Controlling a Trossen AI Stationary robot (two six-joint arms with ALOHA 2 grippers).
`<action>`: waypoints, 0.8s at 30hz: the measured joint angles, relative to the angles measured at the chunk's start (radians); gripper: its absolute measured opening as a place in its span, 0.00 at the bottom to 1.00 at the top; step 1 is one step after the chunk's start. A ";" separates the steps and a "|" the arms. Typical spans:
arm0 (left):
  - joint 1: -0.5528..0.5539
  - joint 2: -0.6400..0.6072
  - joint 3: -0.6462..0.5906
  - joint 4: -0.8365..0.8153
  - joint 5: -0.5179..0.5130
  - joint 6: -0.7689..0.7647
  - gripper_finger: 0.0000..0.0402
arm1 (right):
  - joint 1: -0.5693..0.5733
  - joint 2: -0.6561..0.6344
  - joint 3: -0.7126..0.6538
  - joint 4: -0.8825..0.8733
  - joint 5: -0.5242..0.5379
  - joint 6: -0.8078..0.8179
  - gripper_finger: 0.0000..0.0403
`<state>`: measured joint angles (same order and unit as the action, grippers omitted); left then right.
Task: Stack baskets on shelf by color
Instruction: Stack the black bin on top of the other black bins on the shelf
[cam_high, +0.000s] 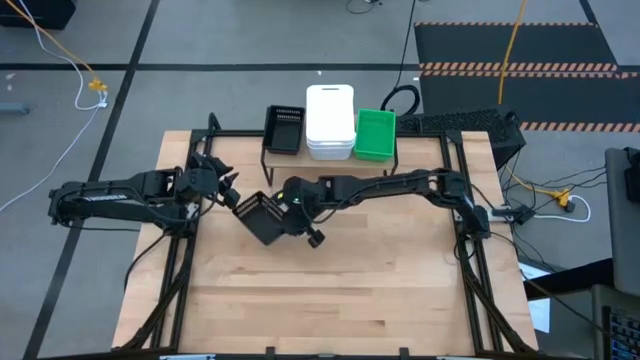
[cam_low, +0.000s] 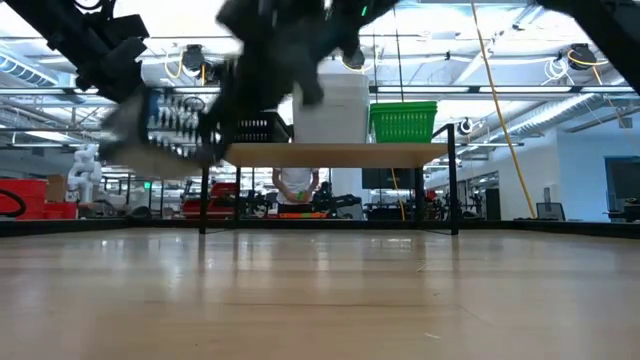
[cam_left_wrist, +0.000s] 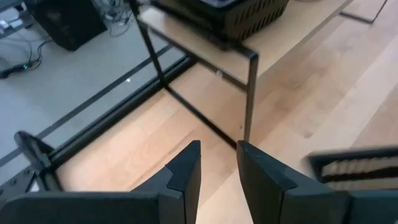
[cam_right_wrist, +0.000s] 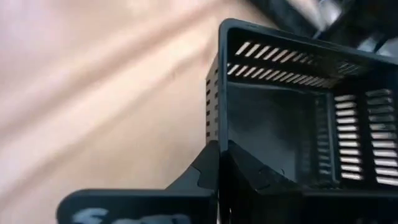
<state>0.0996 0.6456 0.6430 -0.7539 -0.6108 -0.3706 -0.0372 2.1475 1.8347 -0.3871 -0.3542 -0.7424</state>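
Observation:
The shelf (cam_high: 300, 157) stands at the table's far edge and bears one black mesh basket (cam_high: 283, 130) on its left, a white stack (cam_high: 330, 122) in the middle and green (cam_high: 375, 135) on the right. My right gripper (cam_high: 291, 205) is shut on another black mesh basket (cam_high: 262, 217) in front of the shelf's left end, above the table. My left gripper (cam_high: 230, 192) hovers just left of that basket, fingers slightly apart and holding nothing. In the left wrist view the shelf's corner leg (cam_left_wrist: 250, 93) lies ahead and the held basket's rim (cam_left_wrist: 354, 165) shows at the side. My right gripper pinches one wall of the black mesh basket at its rim (cam_right_wrist: 219, 134), with one finger (cam_right_wrist: 202, 177) outside and the other (cam_right_wrist: 255, 183) inside the hollow. The fingers come from the table's right. The basket (cam_low: 170, 130) is lifted clear of the table and tilted.
Bare wooden tabletop (cam_high: 340, 290) spreads toward the near edge. Black frame rails (cam_high: 470, 250) run along the table's left and right sides. A person (cam_low: 296, 188) stands in the room beyond the shelf, seen under it in the low view.

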 joint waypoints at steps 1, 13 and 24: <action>0.000 0.000 0.000 -0.012 0.000 -0.008 0.26 | 0.005 -0.028 0.000 0.000 -0.008 0.023 0.01; 0.002 -0.002 0.002 -0.019 -0.043 -0.065 0.26 | 0.000 -0.300 0.056 0.111 0.305 0.198 0.01; 0.023 0.000 -0.002 0.018 -0.025 -0.015 0.26 | -0.055 -0.234 0.332 0.122 0.445 0.197 0.00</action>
<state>0.1228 0.6456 0.6415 -0.7357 -0.6363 -0.3860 -0.0921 1.9131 2.1668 -0.2651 0.0910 -0.5456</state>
